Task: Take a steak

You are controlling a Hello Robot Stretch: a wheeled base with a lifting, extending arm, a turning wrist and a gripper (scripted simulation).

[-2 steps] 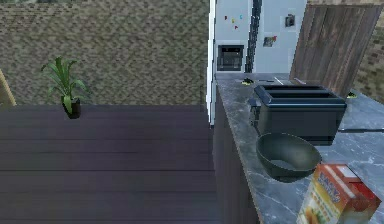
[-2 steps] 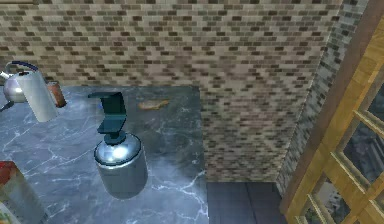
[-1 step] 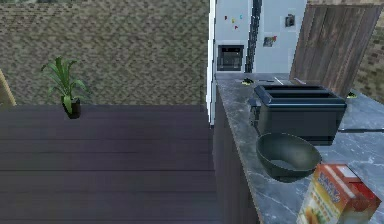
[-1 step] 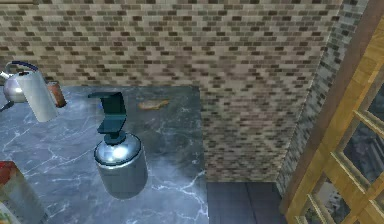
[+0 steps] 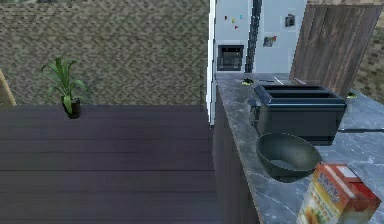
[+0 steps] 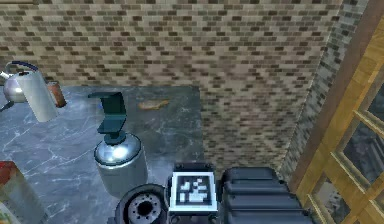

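A grey marble bench [image 6: 60, 140] runs along a brick wall [image 6: 200, 40] in your arm side view. A grey canister [image 6: 120, 165] stands just beyond the gripper [image 6: 143, 206], which looks empty. Farther back by the wall lies a flat brown patch [image 6: 153, 102], probably the steak, so expect a long reach.

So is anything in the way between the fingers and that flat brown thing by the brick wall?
Yes, partly. A grey canister with a dark green top stands on the counter just beyond the fingers, close beside the way to the flat brown thing, which may be the steak.
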